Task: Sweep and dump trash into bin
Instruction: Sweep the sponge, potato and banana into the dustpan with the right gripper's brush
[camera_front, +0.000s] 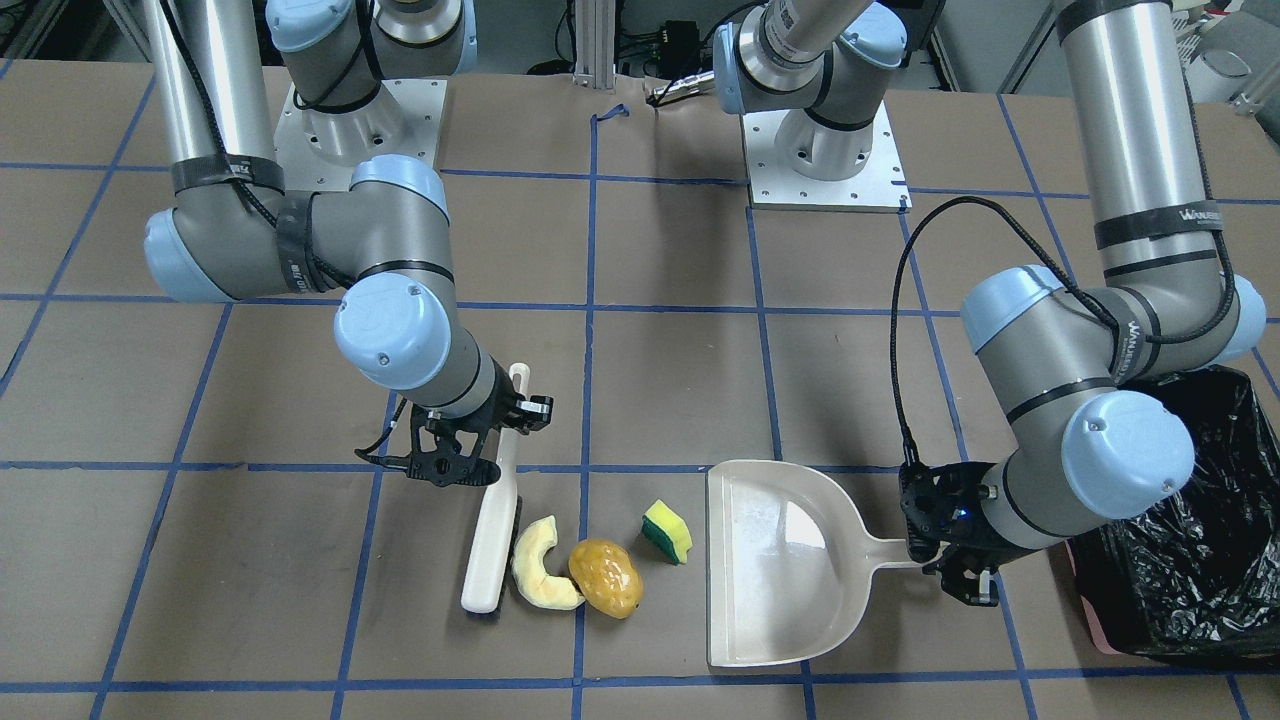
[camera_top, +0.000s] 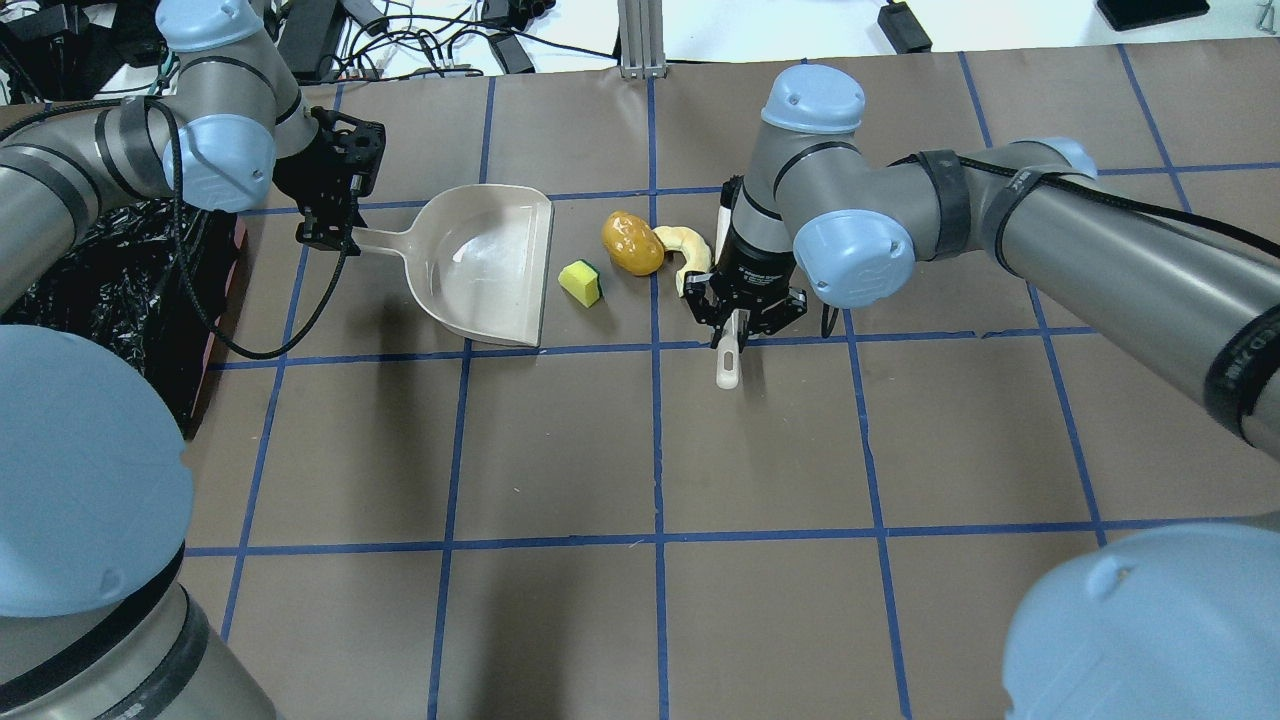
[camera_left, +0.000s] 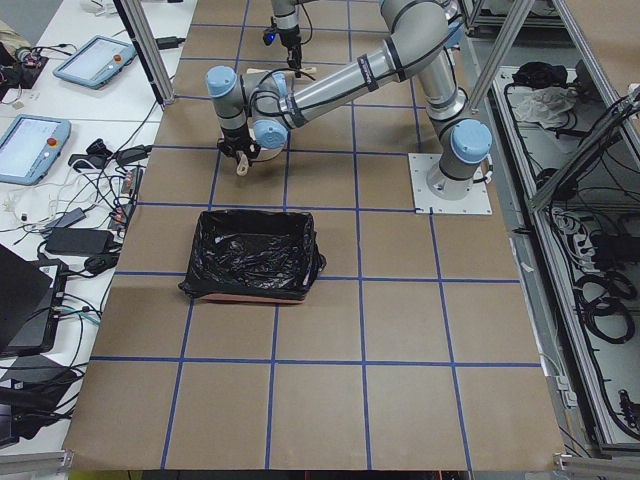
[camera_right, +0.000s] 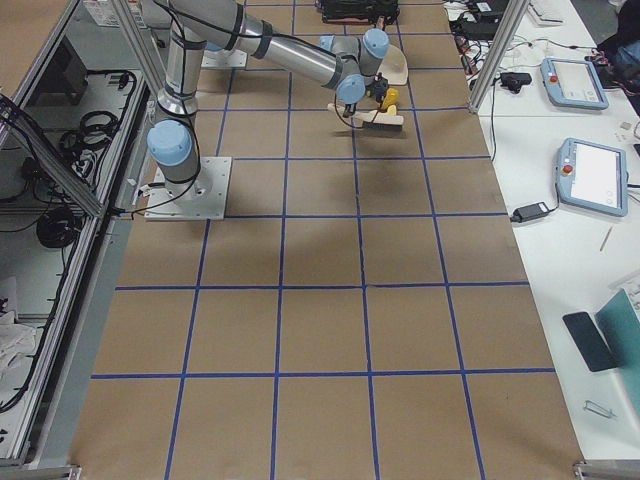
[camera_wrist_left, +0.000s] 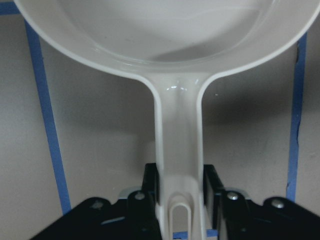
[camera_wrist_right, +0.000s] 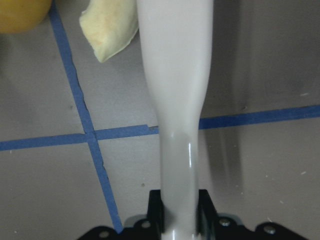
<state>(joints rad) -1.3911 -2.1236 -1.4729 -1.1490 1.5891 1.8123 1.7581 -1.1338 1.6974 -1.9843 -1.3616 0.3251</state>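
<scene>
The front-facing view lays the whole row out on the brown, blue-taped surface (camera_front: 250, 400). A white brush (camera_front: 490, 550) comes first, then the pale crescent slice (camera_front: 540, 565) just beside its head. The golden-brown potato-like lump (camera_front: 605, 577) touches the slice's lower end. The yellow-and-green sponge wedge (camera_front: 667, 531) lies a little apart, near the straight open lip of the beige dustpan (camera_front: 780, 560) but not touching it.

The right pincer (camera_front: 505, 440) is closed around the brush's handle. The right wrist view confirms this, with the handle running straight down between the two fingers. It also shows one tip of the slice and a corner of the lump beside the handle.

The overhead view hides most of the brush head under the right arm, and the handle's end sticks out below the wrist.

The left pincer (camera_front: 925, 555) is clamped on the dustpan's handle. The left wrist view shows the fingers pressed to both sides of the handle, with the pan flat on the surface ahead.

The bin (camera_front: 1190, 560), lined with a black bag, is cut off at the frame edge in the front-facing and overhead views. Only the exterior left view shows it whole, open-topped and standing on the surface well apart from the trash. The exterior right view shows the brush, lump and dustpan only small and far away.
</scene>
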